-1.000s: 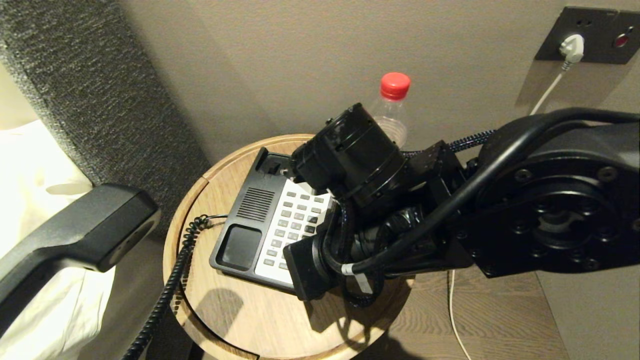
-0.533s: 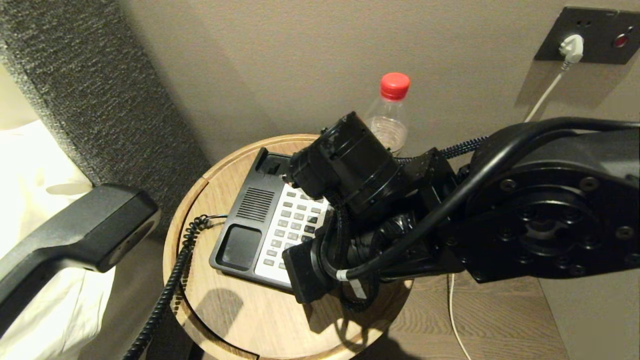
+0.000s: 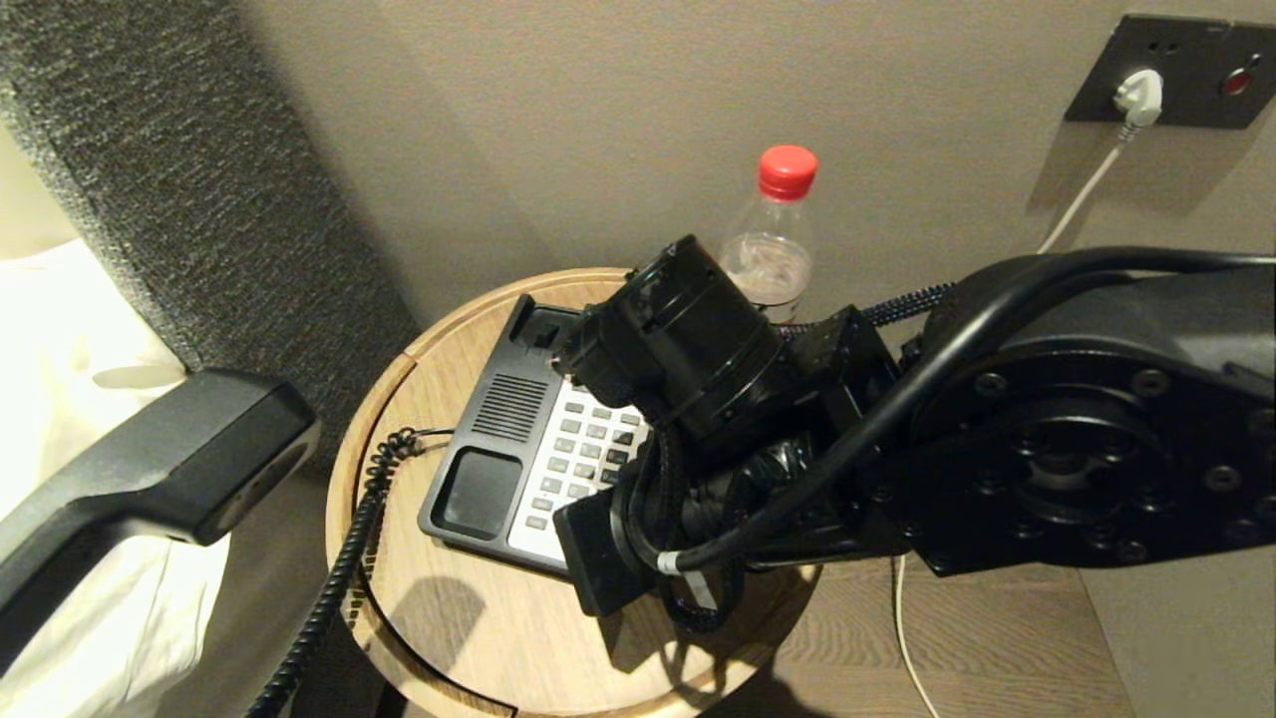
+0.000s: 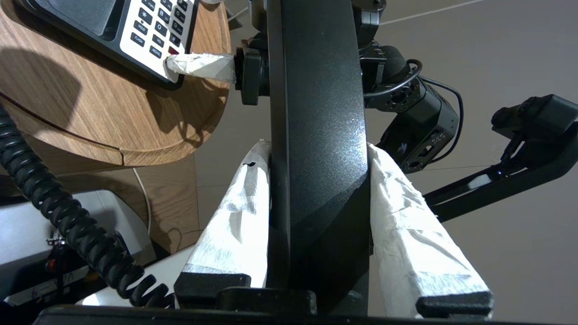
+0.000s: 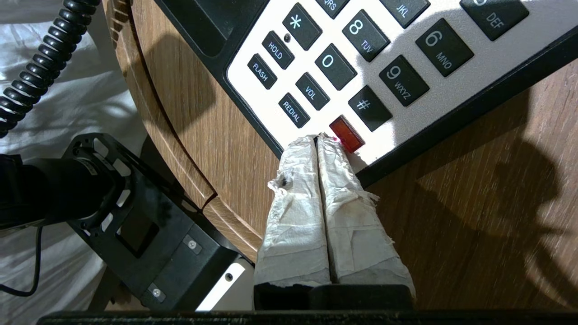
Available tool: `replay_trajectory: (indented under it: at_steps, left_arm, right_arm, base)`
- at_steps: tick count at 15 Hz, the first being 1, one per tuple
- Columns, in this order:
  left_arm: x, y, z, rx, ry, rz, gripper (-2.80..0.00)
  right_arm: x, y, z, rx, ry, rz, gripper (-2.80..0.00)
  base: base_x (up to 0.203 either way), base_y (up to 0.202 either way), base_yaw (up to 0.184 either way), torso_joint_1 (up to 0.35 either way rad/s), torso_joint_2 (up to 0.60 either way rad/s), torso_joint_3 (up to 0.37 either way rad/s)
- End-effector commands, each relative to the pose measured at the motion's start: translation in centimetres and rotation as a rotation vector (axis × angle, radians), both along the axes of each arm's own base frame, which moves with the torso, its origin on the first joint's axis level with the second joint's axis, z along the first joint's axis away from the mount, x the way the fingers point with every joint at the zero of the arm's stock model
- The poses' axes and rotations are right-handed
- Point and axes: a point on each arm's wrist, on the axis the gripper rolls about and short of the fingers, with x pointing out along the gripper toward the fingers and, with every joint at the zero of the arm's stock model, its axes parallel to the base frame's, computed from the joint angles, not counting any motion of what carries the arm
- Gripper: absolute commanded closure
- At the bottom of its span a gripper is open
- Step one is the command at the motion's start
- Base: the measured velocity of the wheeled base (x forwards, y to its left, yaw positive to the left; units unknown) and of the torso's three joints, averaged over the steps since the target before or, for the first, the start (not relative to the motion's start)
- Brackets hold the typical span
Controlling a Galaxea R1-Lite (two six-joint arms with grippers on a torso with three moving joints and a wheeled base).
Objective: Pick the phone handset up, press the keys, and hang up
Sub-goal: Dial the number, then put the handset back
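- The right arm point(image 3: 1047, 439) reaches in from the right side of the head view, its wrist bent downward.
- The right tool point(image 5: 321, 141) has its two tape-wrapped fingers point(image 5: 293, 216) pressed flat together, tips pointing down and forward.
- The left tool point(image 4: 316, 153) sits low at the left, fingers point(image 4: 406, 216) spread and clamped on either side of a black bar.

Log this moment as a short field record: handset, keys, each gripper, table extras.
handset: phone handset off the phone base, held clear of the table
left gripper: shut on the handset
right gripper: shut, tips at the red key
keys: grey, on white faceplate
table: round, wooden
extras: bottle behind the base
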Motion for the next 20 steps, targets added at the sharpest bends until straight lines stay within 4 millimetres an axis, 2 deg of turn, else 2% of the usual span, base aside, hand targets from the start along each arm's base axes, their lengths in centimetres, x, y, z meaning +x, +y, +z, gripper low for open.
replay_trajectory:
  at_steps: [1,6,11,12,14,17,20]
  left_arm:
    - [0.0,0.0,0.0,-0.004,0.004,-0.004,0.0]
    - [-0.1,0.0,0.0,-0.004,0.002,-0.004,0.0]
    - [0.1,-0.1,-0.4,0.01,0.006,-0.001,0.0]
    - [0.3,-0.1,-0.8,0.039,-0.002,0.003,0.0]
    - [0.4,-0.2,-0.8,0.059,-0.016,0.005,0.0]
    - [1.1,-0.5,-0.3,0.211,-0.108,0.01,0.0]
    - [2.3,-1.1,-0.3,0.309,-0.139,0.008,0.0]
  right_arm:
    - [-0.1,-0.2,0.6,0.016,-0.004,-0.005,0.0]
    - [-1.3,-2.1,3.9,0.09,-0.042,-0.008,0.0]
    - [-1.8,-3.2,5.1,0.11,-0.064,-0.046,0.0]
    - [-2.3,-4.1,6.1,0.128,-0.072,-0.051,0.0]
    - [-2.7,-4.8,6.6,0.126,-0.065,-0.06,0.0]
    - [-5.2,-9.3,10.5,0.202,-0.101,-0.09,0.0]
    - [-6.8,-12.9,12.3,0.2,-0.134,-0.14,0.0]
  base:
    - [0.0,0.0,0.0,0.0,0.0,0.0]
    - [0.0,0.0,0.0,0.0,0.0,0.0]
    - [0.0,0.0,0.0,0.0,0.0,0.0]
    - [0.0,0.0,0.0,0.0,0.0,0.0]
    - [0.0,0.0,0.0,0.0,0.0,0.0]
    - [0.0,0.0,0.0,0.0,0.0,0.0]
    - [0.0,0.0,0.0,0.0,0.0,0.0]
